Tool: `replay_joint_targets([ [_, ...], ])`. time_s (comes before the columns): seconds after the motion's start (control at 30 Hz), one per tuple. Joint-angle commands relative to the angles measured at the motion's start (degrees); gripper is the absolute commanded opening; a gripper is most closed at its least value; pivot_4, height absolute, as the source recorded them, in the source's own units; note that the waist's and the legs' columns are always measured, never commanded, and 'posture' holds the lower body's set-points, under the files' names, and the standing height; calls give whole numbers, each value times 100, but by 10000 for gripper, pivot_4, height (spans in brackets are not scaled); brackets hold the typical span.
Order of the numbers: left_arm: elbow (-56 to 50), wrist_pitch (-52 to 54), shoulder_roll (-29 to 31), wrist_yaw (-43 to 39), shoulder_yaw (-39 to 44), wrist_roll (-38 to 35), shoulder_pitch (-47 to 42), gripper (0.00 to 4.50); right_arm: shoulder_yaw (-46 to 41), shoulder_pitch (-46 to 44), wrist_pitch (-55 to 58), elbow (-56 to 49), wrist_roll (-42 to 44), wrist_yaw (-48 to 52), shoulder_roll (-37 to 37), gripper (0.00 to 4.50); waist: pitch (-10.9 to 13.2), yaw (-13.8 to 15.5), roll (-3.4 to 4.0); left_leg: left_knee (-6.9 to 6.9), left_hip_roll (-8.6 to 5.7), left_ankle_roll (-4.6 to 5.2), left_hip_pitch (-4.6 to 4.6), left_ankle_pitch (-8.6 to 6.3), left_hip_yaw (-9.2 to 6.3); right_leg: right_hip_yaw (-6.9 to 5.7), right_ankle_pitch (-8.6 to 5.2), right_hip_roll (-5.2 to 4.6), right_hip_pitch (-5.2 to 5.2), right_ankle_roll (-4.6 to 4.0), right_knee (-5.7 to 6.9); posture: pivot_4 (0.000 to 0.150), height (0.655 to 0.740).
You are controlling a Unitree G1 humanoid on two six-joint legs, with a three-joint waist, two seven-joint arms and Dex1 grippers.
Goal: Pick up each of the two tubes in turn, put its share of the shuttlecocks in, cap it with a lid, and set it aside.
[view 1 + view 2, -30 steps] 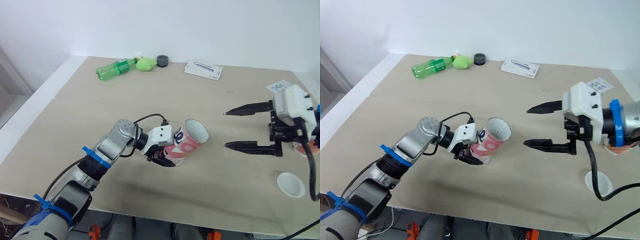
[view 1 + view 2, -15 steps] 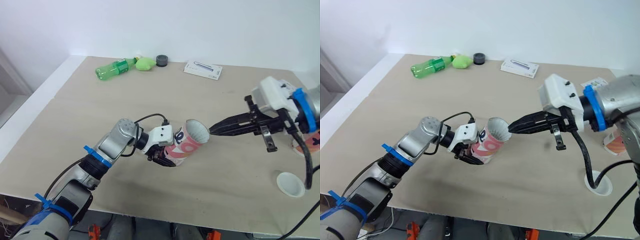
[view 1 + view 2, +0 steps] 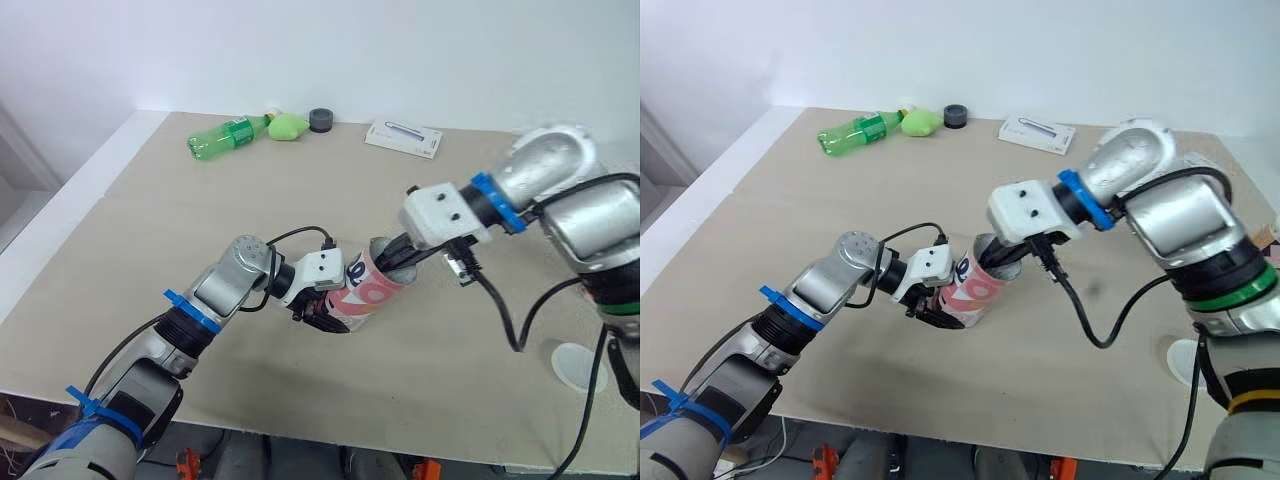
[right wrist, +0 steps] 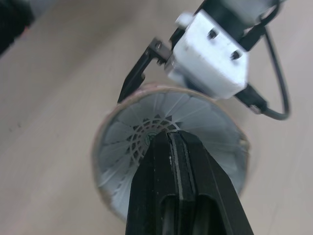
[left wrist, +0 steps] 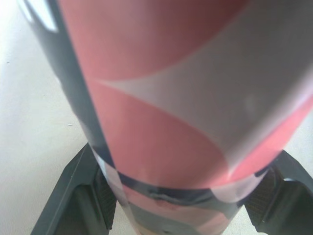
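I can't read the lettering on the pink-and-white tube (image 3: 372,290). My left gripper (image 3: 322,314) clamps its lower end, and the tube sits tilted over the beige table (image 3: 200,220). My right gripper (image 4: 169,142), fingers pressed together, pokes into the tube's mouth against a shuttlecock (image 4: 134,129). A white lid (image 3: 577,366) lies well apart from it, and there's a white wall beyond.

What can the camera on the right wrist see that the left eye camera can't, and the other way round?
Right wrist view: it looks down into the tube, where a white feathered shuttlecock sits, with the right gripper shut and pointing into the mouth.

Left eye view: the wider table, with a green bottle, a white box and a white lid lying on it.

Both: the tube, clamped by the left gripper.
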Motion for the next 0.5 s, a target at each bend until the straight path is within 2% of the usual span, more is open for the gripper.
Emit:
replay_joint_targets([
  [0.03,-127,84,65,15,22,19,-10,28006,289,-242,-466,192,-96,260,53,170,0,0,0,0,0,-1,0,0,0,0,2,0,-2,-5,3,1500,7294],
  [0.23,-201,137,78,50,22,26,14,28006,610,-286,-703,424,-136,260,210,170,0,0,-1,1,0,-1,0,-1,-2,2,-7,4,-13,-12,34,1500,7294],
  [0.5,-225,128,105,53,8,17,42,28006,229,-557,-461,596,275,260,-38,170,1,1,-1,9,0,-3,1,1,-6,4,-16,9,-24,-21,71,1500,7294],
])
